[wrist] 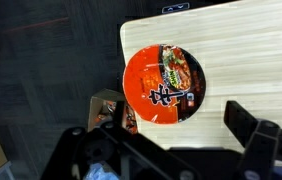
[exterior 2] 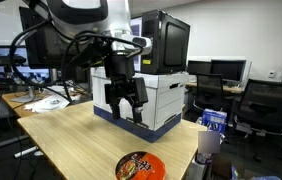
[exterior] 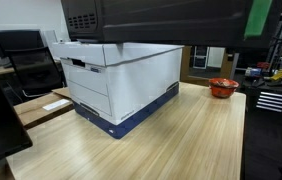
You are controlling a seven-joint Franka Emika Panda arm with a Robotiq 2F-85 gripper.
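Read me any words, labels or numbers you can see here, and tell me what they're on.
"辛" (likely, seen turned): big black character on the lid of the bowl, wrist view.
Smaller print on that lid: too blurred to read.
Box: no text readable in either exterior view.

Smooth pale wood-grain table (wrist: 251, 50); glossy printed bowl (wrist: 163, 85); matt cardboard box (exterior: 131, 85); matt black gripper (exterior 2: 124, 108)

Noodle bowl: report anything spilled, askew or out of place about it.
Nothing is spilled: the bowl sits upright and closed. Its position is the only odd thing. In the wrist view its rim almost reaches the edge of the table, near a corner, well apart from the box.
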